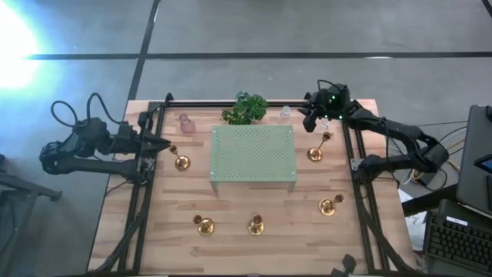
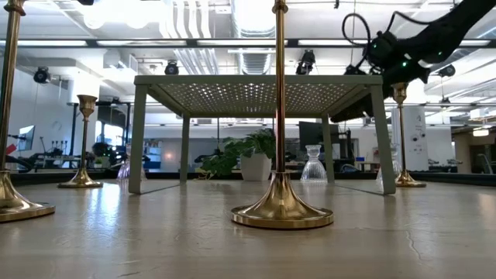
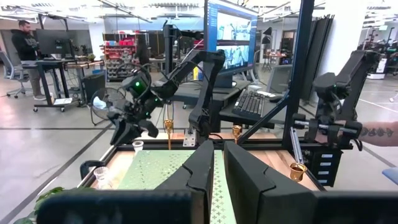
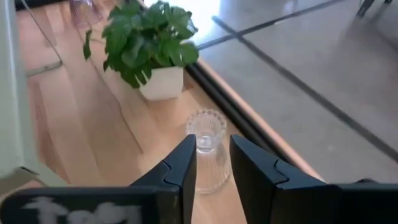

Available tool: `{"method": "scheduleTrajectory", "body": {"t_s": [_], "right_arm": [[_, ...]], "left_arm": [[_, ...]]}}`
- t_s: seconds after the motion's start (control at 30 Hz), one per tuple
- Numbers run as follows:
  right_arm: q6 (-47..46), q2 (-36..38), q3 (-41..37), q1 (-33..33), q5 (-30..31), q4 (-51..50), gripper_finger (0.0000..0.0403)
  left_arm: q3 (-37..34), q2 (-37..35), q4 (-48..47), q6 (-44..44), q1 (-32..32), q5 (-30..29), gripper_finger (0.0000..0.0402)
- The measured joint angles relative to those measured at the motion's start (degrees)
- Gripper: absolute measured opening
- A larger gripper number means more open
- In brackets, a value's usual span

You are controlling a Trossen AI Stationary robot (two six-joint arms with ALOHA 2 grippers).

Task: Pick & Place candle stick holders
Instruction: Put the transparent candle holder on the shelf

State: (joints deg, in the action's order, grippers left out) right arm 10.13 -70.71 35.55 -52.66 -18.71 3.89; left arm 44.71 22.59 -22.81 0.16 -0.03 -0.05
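A clear glass candle stick holder (image 4: 207,155) stands on its wide base at the table's far edge, to the right of the plant. My right gripper (image 4: 212,163) hangs open above it and a little to its right (image 1: 307,119), the holder showing through the gap between its fingers. A pink glass holder (image 1: 185,123) stands at the far left. Several gold brass holders stand upright on their round bases: (image 1: 181,162), (image 1: 317,150), (image 1: 329,205), (image 1: 204,225), (image 1: 256,225). My left gripper (image 3: 217,168) waits shut at the table's left edge (image 1: 163,145).
A pale green perforated stand (image 1: 254,152) takes up the table's middle. A leafy plant in a white pot (image 4: 146,43) stands at the far edge beside the clear glass holder. Dark frame rails (image 1: 355,154) run along both sides. Bare wood lies near the front edge.
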Motion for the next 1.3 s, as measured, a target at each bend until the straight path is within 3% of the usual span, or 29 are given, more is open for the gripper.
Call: {"method": "scheduleTrajectory", "body": {"t_s": [0.43,1.03,1.3], "right_arm": [[4.06,-9.02,-0.96,0.00,-7.02,2.69,0.0160],[0.59,-11.31,-7.32,0.02,-5.14,19.41,0.0236],[-1.18,-19.30,-7.43,0.00,-2.35,26.88,0.0236]], "left_arm": [[0.01,0.00,-0.02,0.00,0.00,0.01,0.0045],[0.01,0.01,-0.01,0.02,0.00,0.02,0.0045],[0.00,0.00,0.00,0.00,0.00,0.02,0.0045]]}}
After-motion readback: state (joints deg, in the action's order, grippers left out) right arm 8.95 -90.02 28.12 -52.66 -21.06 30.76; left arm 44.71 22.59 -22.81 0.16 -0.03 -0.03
